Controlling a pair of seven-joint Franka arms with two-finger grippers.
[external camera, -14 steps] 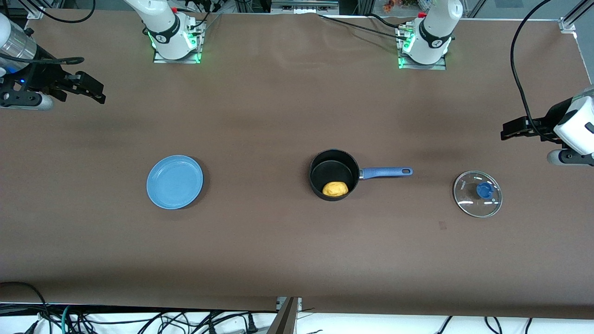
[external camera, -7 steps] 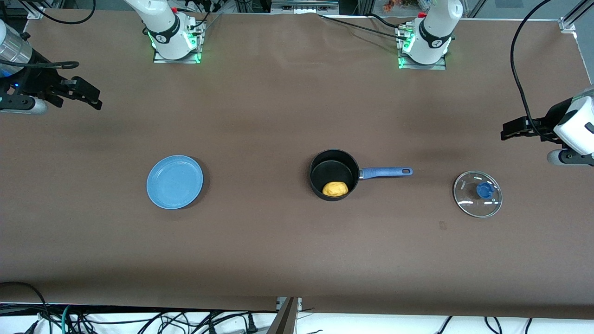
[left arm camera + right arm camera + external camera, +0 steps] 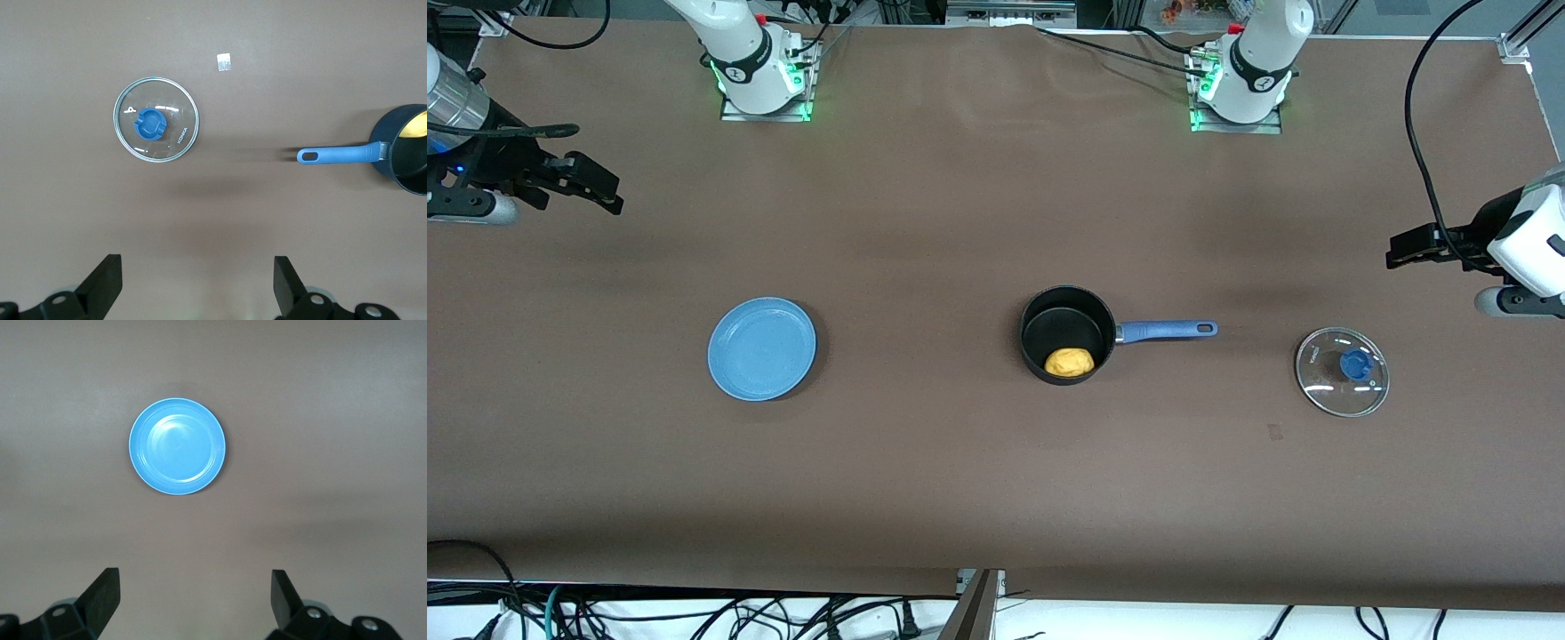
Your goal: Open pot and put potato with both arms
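While both arms hang raised at the table ends:
Pot [image 3: 1067,334]: mid-table, uncovered, blue handle toward left arm's end.
Potato [image 3: 1069,362]: inside pot.
Lid [image 3: 1342,371]: flat on table, apart from pot.
Plate [image 3: 761,348]: toward right arm's end, bare.
Left gripper [image 3: 193,287]: fingers spread, holding nothing.
Right gripper [image 3: 193,603]: fingers spread, holding nothing.

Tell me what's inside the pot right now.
The potato lies alone in the open pot; the pot floor beneath it is hidden. The glass lid rests on the table, apart.
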